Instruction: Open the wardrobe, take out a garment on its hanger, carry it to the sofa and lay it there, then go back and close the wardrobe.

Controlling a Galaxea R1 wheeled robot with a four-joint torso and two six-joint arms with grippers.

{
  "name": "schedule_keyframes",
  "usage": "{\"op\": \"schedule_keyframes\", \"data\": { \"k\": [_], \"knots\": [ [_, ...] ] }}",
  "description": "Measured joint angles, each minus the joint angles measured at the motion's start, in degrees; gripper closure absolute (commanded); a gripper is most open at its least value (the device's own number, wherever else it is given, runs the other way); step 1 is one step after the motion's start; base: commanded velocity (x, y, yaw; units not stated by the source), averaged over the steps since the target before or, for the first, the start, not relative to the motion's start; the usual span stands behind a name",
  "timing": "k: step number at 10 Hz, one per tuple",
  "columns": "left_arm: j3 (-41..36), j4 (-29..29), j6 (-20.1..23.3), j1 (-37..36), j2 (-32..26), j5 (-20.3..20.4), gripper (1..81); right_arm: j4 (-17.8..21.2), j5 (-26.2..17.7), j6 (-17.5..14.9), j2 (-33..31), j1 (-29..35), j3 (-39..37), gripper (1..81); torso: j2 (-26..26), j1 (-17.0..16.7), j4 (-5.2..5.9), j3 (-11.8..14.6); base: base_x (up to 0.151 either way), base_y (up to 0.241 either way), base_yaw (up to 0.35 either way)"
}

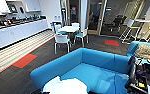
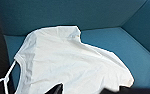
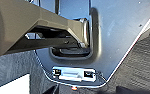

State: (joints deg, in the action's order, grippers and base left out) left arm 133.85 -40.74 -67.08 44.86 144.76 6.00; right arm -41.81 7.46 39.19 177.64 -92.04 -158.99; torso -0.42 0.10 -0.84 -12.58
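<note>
the white T-shirt (image 2: 71,65) is lying spread on the near seat of the blue sofa (image 1: 91,60) with its hanger (image 2: 6,77) poking out, both end effectors are open, so it might snag and drag off.

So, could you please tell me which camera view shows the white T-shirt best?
The left wrist view shows it best: the white T-shirt lies spread on the blue sofa seat, with the hanger hook poking out at its neck. The head view catches just part of the shirt at its lower edge. The right wrist view gives nothing recognisable of it.
</note>
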Motion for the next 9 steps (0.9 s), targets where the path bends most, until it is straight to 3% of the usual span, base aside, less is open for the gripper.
{"op": "schedule_keyframes", "data": {
  "k": [2,6,9],
  "knots": [
    [-1.19,-6.41,0.00,5.17,1.57,-0.24,1.0,0.00,0.00,0.02,0.00,0.00,-0.02,1.0,0.00,0.00,0.00,0.00,0.000,0.000,0.000],
    [-6.18,-25.10,0.17,17.02,4.61,0.04,1.0,0.00,0.04,0.05,-0.05,0.56,-0.09,1.0,0.00,0.00,0.00,0.00,0.000,0.000,0.000],
    [-6.21,-32.41,0.20,24.30,4.46,0.23,1.0,0.00,0.00,0.05,-0.02,0.95,-0.27,1.0,0.00,-0.02,0.00,0.81,0.000,0.000,0.000]
  ]
}}
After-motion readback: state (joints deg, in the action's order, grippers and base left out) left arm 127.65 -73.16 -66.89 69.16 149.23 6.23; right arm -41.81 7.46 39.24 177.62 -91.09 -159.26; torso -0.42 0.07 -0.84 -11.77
